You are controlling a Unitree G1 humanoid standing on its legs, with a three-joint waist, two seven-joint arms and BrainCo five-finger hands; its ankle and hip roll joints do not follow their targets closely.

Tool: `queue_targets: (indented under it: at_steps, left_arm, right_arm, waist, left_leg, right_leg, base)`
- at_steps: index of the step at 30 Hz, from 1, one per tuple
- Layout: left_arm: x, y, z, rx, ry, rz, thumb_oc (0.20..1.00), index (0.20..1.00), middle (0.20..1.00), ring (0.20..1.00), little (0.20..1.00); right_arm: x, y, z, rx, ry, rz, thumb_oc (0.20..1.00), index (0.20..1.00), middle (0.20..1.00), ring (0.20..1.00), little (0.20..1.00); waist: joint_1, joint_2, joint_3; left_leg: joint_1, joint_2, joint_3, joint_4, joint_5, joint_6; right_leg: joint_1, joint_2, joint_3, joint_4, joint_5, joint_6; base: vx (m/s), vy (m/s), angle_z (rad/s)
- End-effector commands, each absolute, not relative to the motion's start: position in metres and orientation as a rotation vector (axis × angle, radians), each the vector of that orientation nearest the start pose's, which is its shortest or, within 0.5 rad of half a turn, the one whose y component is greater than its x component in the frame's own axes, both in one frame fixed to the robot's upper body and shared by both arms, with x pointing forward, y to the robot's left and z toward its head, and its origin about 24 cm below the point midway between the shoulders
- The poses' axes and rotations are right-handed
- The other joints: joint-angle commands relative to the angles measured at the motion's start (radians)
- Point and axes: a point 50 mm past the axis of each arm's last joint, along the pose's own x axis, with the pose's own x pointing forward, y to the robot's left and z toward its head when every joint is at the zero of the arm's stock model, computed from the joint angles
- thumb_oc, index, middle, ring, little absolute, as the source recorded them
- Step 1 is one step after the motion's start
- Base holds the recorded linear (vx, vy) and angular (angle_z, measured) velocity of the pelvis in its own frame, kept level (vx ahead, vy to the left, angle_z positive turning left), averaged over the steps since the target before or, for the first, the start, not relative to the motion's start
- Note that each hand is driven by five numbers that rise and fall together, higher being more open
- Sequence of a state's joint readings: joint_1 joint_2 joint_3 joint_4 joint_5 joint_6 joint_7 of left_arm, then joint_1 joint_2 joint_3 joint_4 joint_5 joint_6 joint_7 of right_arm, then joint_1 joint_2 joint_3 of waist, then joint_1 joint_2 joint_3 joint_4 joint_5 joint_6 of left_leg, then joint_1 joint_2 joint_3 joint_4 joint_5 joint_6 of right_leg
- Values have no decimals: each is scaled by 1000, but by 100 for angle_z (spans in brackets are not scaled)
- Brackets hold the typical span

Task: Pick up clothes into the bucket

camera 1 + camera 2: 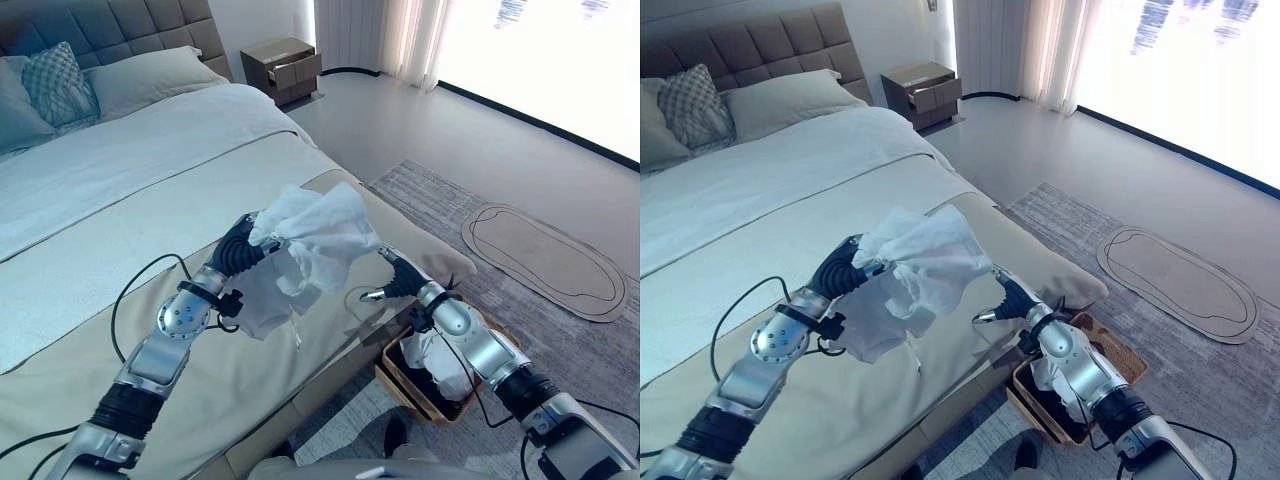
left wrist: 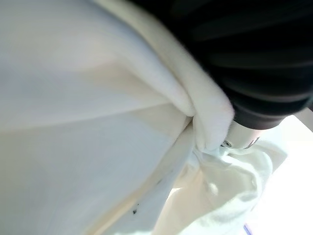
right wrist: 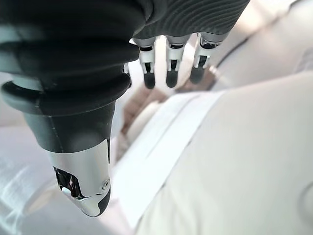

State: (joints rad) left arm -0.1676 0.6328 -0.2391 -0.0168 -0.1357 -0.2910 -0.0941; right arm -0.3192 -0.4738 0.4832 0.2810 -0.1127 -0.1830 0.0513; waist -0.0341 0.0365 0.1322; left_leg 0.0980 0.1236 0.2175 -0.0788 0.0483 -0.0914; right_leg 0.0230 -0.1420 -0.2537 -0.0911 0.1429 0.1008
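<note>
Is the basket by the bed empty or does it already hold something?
Not empty: the basket on the floor beside the bed already holds white cloth.

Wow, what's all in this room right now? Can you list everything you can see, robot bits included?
White garment: one, white, lifted above the bed, bunched around the left hand.
Basket: one, brown woven, on the floor at the bed's foot corner, white clothes already inside.
Bed: one, beige cover and pale sheet, grey padded headboard.
Pillows: pale ones plus a patterned cushion, at the bed's head.
Nightstand: one, brown, beside the bed, drawer partly open.
Rug: one, grey, on the floor beside the bed.
Oval mat: one, beige, on the rug.
Curtains: pale, by the bright window.
Left hand: wrapped in the garment, holding it up.
Right hand: holds nothing, fingers relaxed, above the bed's edge.
</note>
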Motion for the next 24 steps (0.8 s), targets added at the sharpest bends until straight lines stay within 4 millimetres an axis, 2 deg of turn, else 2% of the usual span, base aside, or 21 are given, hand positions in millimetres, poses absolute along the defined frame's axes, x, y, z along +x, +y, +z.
queue_targets:
  at_steps: [1,3,4,5,7,12,14,18,20,24]
  left_arm:
    - [267,180,143,441,-487,-487,200,200,200,200,200]
    - [265,189,130,308,-415,-487,200,200,200,200,200]
    - [265,189,130,307,-414,-488,200,200,200,200,200]
    - [264,193,123,259,-383,-487,200,200,200,200,200]
    - [260,197,111,221,-333,-479,200,200,200,200,200]
    - [252,201,97,220,-240,-597,200,200,200,200,200]
    - [248,202,94,319,-204,-645,200,200,200,200,200]
    - [245,201,105,632,-237,-709,200,200,200,200,200]
    - [246,198,111,797,-283,-719,200,200,200,200,200]
    - [250,194,111,933,-322,-701,200,200,200,200,200]
  right_arm:
    - [293,-113,73,-380,-198,576,1000,1000,1000,1000,1000]
    - [287,-127,62,-165,-125,528,1000,1000,1000,1000,1000]
    - [287,-127,62,-164,-124,528,1000,1000,1000,1000,1000]
    - [285,-135,59,-87,-107,496,1000,1000,1000,1000,1000]
    - [281,-139,60,-45,-120,474,1000,1000,1000,1000,1000]
    - [279,-144,89,-72,-253,500,1000,1000,1000,1000,1000]
    - [279,-142,101,-144,-308,525,1000,1000,1000,1000,1000]
    - [276,-130,121,-273,-409,583,1000,1000,1000,1000,1000]
    - [270,-117,129,-275,-452,641,1000,1000,1000,1000,1000]
    - [264,-105,131,-224,-465,697,1000,1000,1000,1000,1000]
  waist:
    - [25,-36,-30]
    - [24,-37,-36]
    - [24,-36,-36]
    - [23,-36,-38]
    - [22,-35,-42]
    - [20,-34,-51]
    - [18,-32,-54]
    - [18,-34,-53]
    - [17,-36,-48]
    - [16,-40,-40]
  left_leg:
    - [-18,39,-57,31,22,-35]
    - [-11,38,-53,24,24,-35]
    - [-10,38,-53,24,25,-35]
    - [-8,37,-52,22,25,-36]
    - [-4,37,-49,19,25,-36]
    - [-3,36,-42,16,25,-36]
    - [-3,36,-40,16,25,-36]
    - [-8,37,-38,18,24,-37]
    - [-14,38,-39,21,24,-38]
    - [-20,40,-42,24,25,-37]
  right_leg:
    - [48,-88,-13,43,-39,102]
    - [55,-89,-15,43,-38,103]
    - [55,-89,-15,42,-38,103]
    - [58,-89,-17,41,-38,104]
    - [59,-89,-19,40,-37,104]
    - [56,-92,-16,38,-33,108]
    - [55,-91,-14,39,-32,109]
    - [50,-91,-13,38,-31,112]
    - [45,-90,-12,40,-34,113]
    - [39,-89,-8,44,-37,113]
  base:
    - [0,0,0]
    - [0,0,0]
    - [0,0,0]
    - [0,0,0]
    - [0,0,0]
    - [0,0,0]
    - [0,0,0]
    - [0,0,0]
    - [0,0,0]
    - [0,0,0]
